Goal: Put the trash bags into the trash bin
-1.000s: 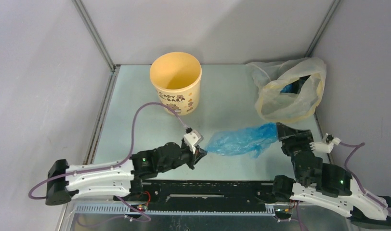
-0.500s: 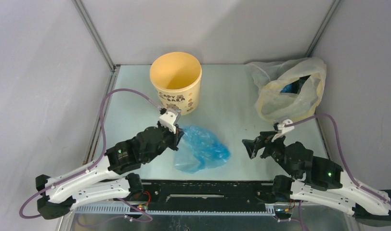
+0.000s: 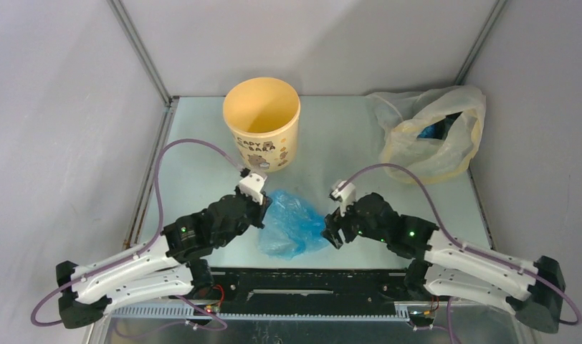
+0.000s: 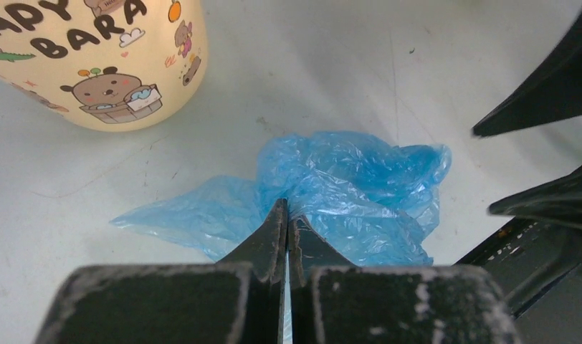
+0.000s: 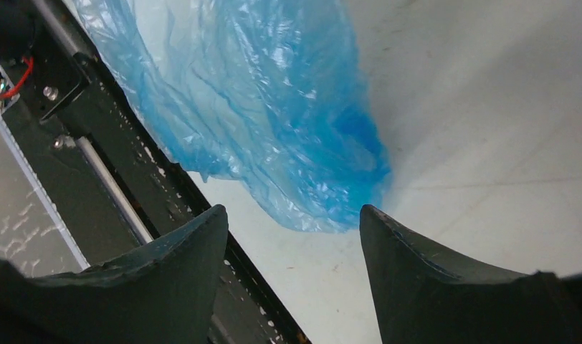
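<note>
Two claws: I have the left claw point(image 4: 287, 215) pressed fully together, and the right claw point(image 5: 292, 215) spread wide with nothing between its fingers.
Left hold: its tips meet on a fold of the blue trash bag point(image 4: 345, 186). I read that as a pinch on the thin film, though I cannot tell how much is caught.
Why pinched: the soft film offers no firm edge, so a tight nip on one crease looks like my way of anchoring it.
Why the right is wide: it faces the bag's far side with jaws apart. I judge this is to take a second fold so both arms can carry or spread the bag.
Bag position: crumpled on the counter point(image 3: 345, 143) in the lower middle of the top view, between the two claws, touching the left one and just ahead of the right.
Right wrist view: the bag fills the upper left, and its lower edge lies just beyond the fingertips, not between them.
Trash bin point(image 3: 261, 122): upright in the upper middle of the top view, up and left of the bag and apart from it, with nothing blue inside.
Other bag: the pale yellowish bag point(image 3: 431, 136) sits at the upper right, well apart from both claws.
</note>
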You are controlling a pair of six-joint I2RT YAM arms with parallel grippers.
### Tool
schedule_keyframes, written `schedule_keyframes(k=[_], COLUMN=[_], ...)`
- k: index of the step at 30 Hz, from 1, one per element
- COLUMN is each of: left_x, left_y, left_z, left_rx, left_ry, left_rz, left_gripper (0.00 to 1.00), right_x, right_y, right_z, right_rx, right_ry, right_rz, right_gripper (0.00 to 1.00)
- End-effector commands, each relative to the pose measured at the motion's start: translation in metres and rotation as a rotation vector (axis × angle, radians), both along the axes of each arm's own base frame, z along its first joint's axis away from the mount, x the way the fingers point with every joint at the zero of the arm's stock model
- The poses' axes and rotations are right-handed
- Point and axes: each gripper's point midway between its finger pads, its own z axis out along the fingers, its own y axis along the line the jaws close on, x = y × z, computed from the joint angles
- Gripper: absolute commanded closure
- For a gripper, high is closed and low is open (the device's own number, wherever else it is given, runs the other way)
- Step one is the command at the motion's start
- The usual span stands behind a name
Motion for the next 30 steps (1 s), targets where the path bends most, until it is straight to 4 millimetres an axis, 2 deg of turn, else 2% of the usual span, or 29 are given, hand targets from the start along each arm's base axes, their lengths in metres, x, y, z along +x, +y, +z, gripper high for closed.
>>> schedule_keyframes(k=[1,5,8,10,11,13,14,16,19,22,24,26,30], left_x=[0.005,0.005,0.006,0.007,0.009,0.015,0.019,0.026,0.035,0.043,0.045,0.047,0.044], left_y=[0.002,0.005,0.007,0.008,0.011,0.022,0.031,0.049,0.07,0.083,0.088,0.09,0.083], left_z=[0.026,0.025,0.024,0.022,0.022,0.018,0.016,0.009,-0.006,-0.023,-0.028,-0.028,-0.02], left_rx=[-0.09,-0.098,-0.102,-0.099,-0.097,-0.087,-0.081,-0.089,-0.129,-0.171,-0.187,-0.196,-0.216], left_ry=[-0.072,-0.079,-0.082,-0.084,-0.088,-0.089,-0.087,-0.077,-0.043,-0.004,0.006,0.007,0.024], left_rz=[0.017,0.031,0.038,0.048,0.071,0.145,0.207,0.315,0.418,0.478,0.504,0.512,0.481], left_gripper=[1.0,1.0,1.0,1.0,1.0,1.0,1.0,1.0,1.0,1.0,1.0,0.91,0.46], right_x=[0.008,0.03,0.037,0.04,0.043,0.05,0.055,0.064,0.075,0.078,0.076,0.072,0.066], right_y=[0.041,0.046,0.048,0.046,0.045,0.038,0.032,0.015,-0.023,-0.055,-0.066,-0.068,-0.067], right_z=[0.019,0.0,-0.018,-0.031,-0.035,-0.036,-0.035,-0.031,-0.028,-0.025,-0.022,-0.019,-0.017], right_rx=[0.117,0.093,0.071,0.043,0.036,0.041,0.042,0.047,0.05,0.073,0.096,0.124,0.155], right_ry=[-0.072,-0.035,0.018,0.047,0.061,0.082,0.087,0.083,0.061,0.061,0.06,0.059,0.082], right_rz=[0.132,0.075,0.065,0.052,0.038,-0.015,-0.056,-0.15,-0.332,-0.463,-0.505,-0.499,-0.499], right_gripper=[0.3,0.37,0.41,0.47,0.58,0.9,1.0,1.0,1.0,1.0,1.0,1.0,1.0])
